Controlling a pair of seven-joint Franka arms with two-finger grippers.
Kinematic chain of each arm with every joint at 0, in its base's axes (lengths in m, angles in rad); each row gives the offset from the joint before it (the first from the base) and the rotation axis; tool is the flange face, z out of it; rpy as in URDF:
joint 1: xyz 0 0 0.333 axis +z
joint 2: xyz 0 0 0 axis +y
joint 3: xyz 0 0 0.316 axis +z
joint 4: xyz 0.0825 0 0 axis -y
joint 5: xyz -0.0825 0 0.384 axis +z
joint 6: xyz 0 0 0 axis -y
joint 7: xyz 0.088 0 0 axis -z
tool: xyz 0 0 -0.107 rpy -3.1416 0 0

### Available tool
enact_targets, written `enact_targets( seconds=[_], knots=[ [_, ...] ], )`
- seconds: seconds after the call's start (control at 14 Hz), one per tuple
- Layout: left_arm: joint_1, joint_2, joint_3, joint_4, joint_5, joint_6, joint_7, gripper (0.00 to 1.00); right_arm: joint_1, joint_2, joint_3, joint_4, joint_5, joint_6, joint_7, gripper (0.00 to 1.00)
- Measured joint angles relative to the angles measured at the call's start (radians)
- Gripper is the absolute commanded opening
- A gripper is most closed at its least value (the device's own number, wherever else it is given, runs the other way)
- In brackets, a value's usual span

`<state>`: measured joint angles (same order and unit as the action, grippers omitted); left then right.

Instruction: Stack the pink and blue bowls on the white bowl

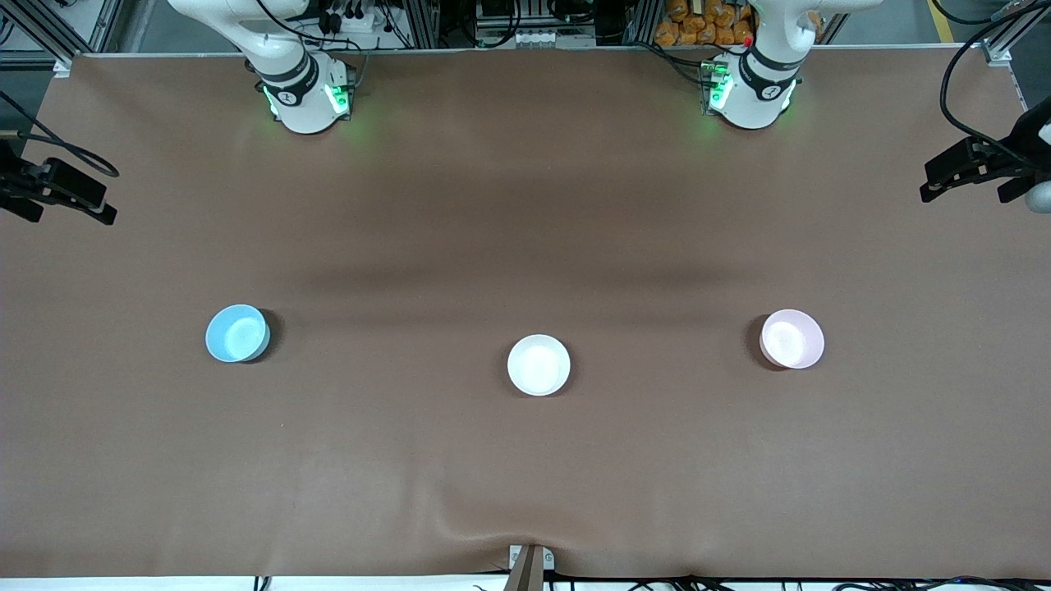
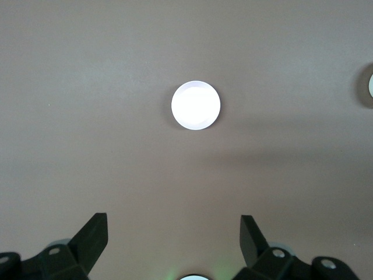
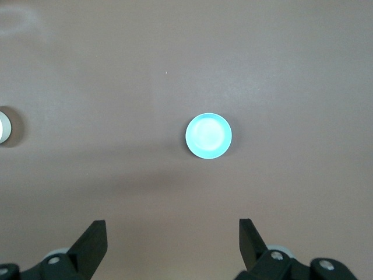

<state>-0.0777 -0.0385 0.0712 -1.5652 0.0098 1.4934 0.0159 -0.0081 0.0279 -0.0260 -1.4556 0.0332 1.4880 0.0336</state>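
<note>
The light blue bowl [image 1: 237, 333] sits toward the right arm's end of the table. The pale pink bowl [image 1: 791, 338] sits toward the left arm's end. The white bowl [image 1: 539, 364] sits between them, slightly nearer the front camera. All three are upright, empty and apart. My left gripper [image 1: 928, 182] is open and empty, high over the table's edge; its wrist view [image 2: 173, 224] shows the pink bowl [image 2: 196, 105], washed out to white. My right gripper [image 1: 105, 205] is open and empty, high over its own end; its wrist view [image 3: 172, 228] shows the blue bowl [image 3: 208, 136].
The brown table cover [image 1: 525, 205] has a wrinkle by a clamp [image 1: 530, 566] at the front edge. The two arm bases [image 1: 304, 94] [image 1: 751, 90] stand along the back edge. The white bowl shows at the edge of each wrist view [image 2: 370, 87] [image 3: 3, 125].
</note>
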Motion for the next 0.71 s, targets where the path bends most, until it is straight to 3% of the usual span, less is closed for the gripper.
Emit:
enact_targets(
  seconds=[0.71],
  knots=[
    [0.007,0.045,0.002,-0.003,0.0,0.002,0.012,1.0,-0.07,0.034,-0.007,0.004,0.0,-0.006,-0.026,1.0]
  ],
)
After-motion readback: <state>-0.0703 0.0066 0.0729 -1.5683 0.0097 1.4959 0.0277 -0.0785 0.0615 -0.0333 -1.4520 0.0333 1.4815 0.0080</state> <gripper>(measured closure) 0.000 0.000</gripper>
